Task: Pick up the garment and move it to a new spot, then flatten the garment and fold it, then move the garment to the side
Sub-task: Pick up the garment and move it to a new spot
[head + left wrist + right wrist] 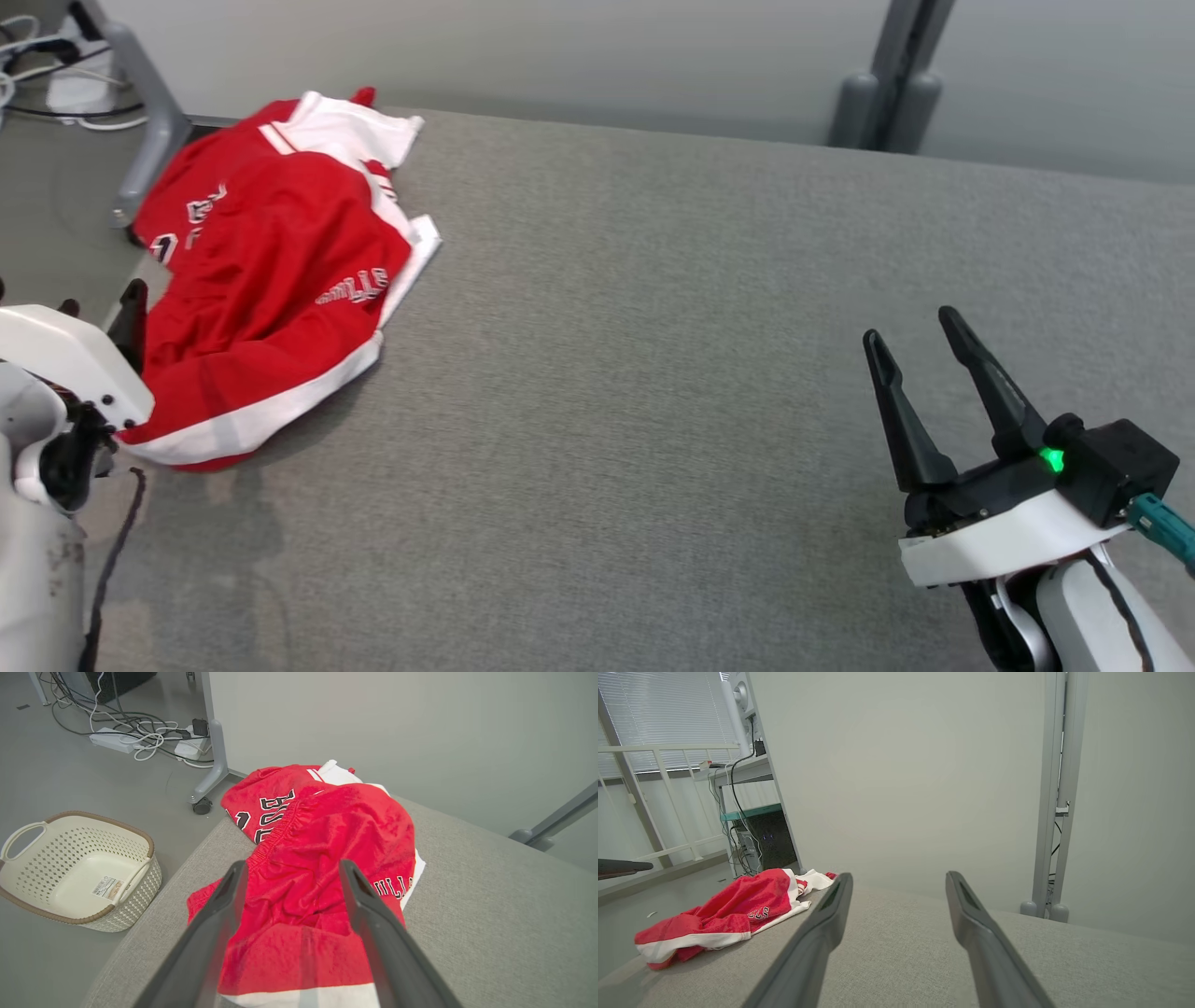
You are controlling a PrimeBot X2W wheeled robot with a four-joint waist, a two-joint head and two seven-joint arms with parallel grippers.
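Fingers [212, 933] poss. on garment [317, 826]; basket [135, 896] nr.

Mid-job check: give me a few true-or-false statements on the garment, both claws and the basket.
1. The garment lies crumpled near the table's left edge. True.
2. The right claw grips the garment. False: it is open over bare table, apart from the garment.
3. The left claw is open, pointing at the garment. True.
4. The basket holds clothes. False: it stands empty on the floor.

Bright, even indoor light — soft shadows, sharp focus, wide-angle bending at wrist-view edges.
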